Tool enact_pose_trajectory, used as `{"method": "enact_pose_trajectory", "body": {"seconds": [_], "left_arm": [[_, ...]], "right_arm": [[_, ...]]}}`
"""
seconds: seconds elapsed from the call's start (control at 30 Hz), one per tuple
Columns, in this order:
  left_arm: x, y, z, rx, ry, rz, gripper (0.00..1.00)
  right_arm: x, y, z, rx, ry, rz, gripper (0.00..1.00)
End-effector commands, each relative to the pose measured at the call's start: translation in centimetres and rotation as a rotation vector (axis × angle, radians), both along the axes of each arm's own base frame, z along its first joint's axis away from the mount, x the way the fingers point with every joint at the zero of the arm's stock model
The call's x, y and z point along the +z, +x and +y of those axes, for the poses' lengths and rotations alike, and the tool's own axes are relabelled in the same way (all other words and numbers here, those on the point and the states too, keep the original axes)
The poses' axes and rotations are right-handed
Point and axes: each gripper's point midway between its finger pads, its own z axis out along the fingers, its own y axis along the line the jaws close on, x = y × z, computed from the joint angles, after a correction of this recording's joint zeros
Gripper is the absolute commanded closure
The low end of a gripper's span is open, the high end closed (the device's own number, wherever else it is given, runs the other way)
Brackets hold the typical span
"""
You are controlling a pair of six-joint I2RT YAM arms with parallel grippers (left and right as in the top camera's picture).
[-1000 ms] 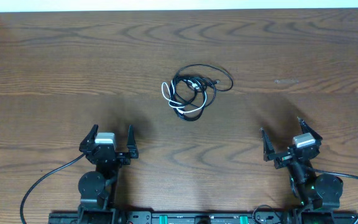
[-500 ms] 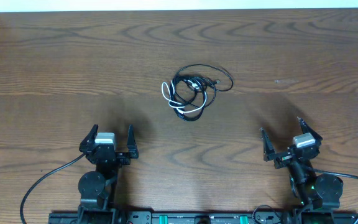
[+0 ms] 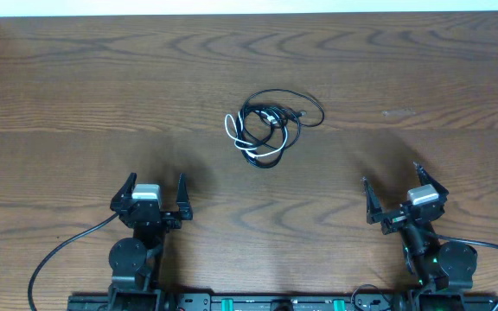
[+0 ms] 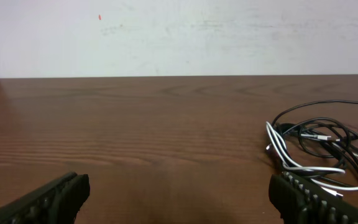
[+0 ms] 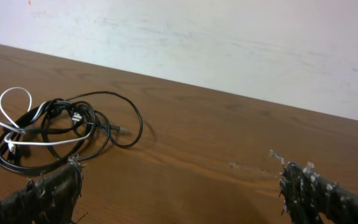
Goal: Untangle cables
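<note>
A thin white cable (image 3: 236,136) and a thin black cable (image 3: 277,118) lie tangled in loose loops at the table's middle. The tangle also shows at the right of the left wrist view (image 4: 319,152) and at the left of the right wrist view (image 5: 48,127). My left gripper (image 3: 156,191) is open and empty near the front left, well short of the tangle. My right gripper (image 3: 396,192) is open and empty near the front right, also apart from it. Both sets of fingers (image 4: 55,198) (image 5: 316,193) stand wide apart above bare wood.
The wooden table (image 3: 76,95) stretches to a pale wall at the back. Thicker black arm wires (image 3: 63,246) run along the front edge by the arm bases. A faint pale mark (image 3: 398,112) sits on the wood at the right.
</note>
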Motion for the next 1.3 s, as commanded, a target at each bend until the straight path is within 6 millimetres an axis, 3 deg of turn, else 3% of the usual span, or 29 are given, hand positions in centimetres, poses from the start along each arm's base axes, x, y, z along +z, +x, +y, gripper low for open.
{"method": "enact_pose_trajectory", "body": {"seconds": [0.0,0.93,1.27], "left_arm": [[-1.7,-0.1,0.3,0.018,0.025,0.06,0.02],[-1.7,-0.1,0.3,0.018,0.025,0.059,0.02],[-1.9,-0.1,0.0,-0.004,0.021,0.067,0.02]], "right_arm": [[-0.1,-0.1,0.3,0.017,0.005,0.003,0.01],[0.5,-0.1,0.3,0.017,0.004,-0.023,0.01],[0.1,-0.5,1.4,0.084,0.015,0.0,0.01]]}}
